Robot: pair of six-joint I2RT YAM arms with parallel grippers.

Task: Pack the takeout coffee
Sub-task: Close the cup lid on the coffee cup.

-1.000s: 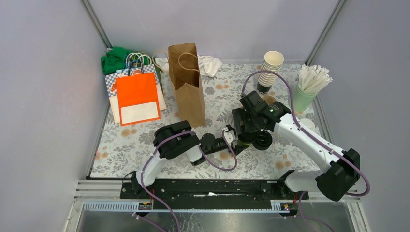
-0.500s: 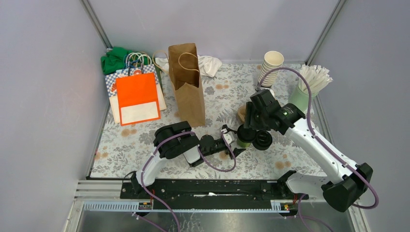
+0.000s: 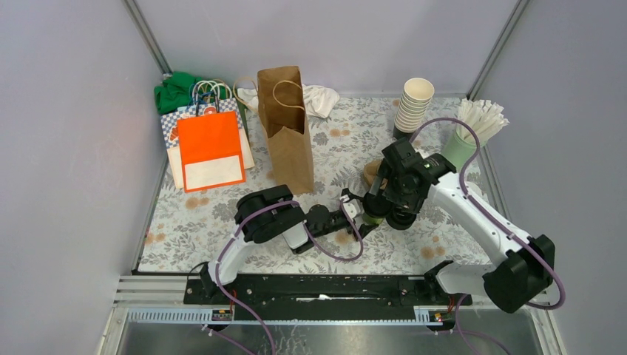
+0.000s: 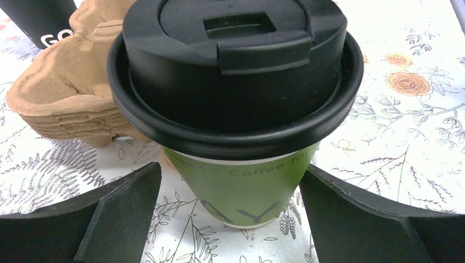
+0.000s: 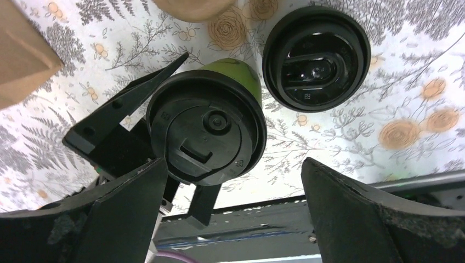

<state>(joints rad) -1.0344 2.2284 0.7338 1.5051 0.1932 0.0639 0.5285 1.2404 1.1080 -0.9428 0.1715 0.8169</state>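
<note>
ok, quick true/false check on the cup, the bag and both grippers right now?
1. The green cup has its black lid on. True.
2. The brown paper bag lies flat. False: it stands upright with its mouth open.
3. The right gripper is shut on the cup. False: its jaws are wide open above it.
4. The left gripper has the cup between its open fingers. True.
5. The cup is in the bag. False: it stands on the table.
</note>
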